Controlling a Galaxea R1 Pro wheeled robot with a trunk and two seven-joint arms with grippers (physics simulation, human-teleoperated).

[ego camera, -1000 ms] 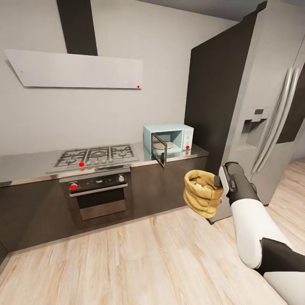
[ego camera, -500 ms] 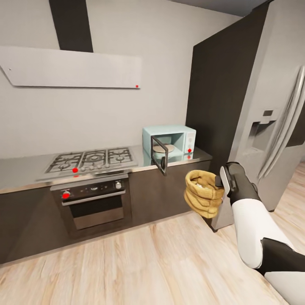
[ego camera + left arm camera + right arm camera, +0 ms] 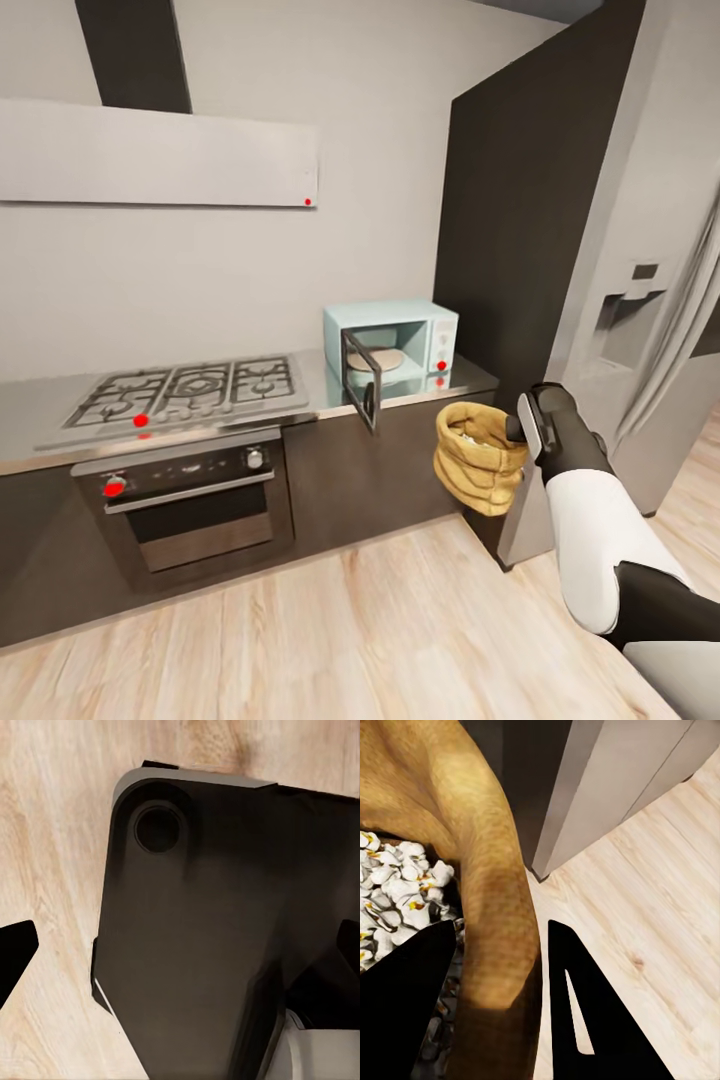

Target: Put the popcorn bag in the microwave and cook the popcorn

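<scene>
Meanwhile right gripper (image 3: 524,430) clamped on rim of popcorn bag (image 3: 478,457), bag held in air, upright, white kernels inside. Microwave (image 3: 392,342) on countertop (image 3: 462,377) at 11 o'clock from bag, door swung open. Left gripper (image 3: 180,967) fingers spread over wood floor (image 3: 52,825).

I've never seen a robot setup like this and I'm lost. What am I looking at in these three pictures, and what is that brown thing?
This is a simulated kitchen seen by a two-armed robot. The wide picture comes from its head camera. The white and black arm is its right arm; the right gripper pinches the rim of a brown popcorn bag, held in the air in front of the counter. The right wrist camera looks down that gripper: one finger sits inside the bag by the white popcorn, the other outside. On the countertop stand a microwave with its door open and a gas hob. The left wrist camera shows wooden floor and a dark robot part.
</scene>
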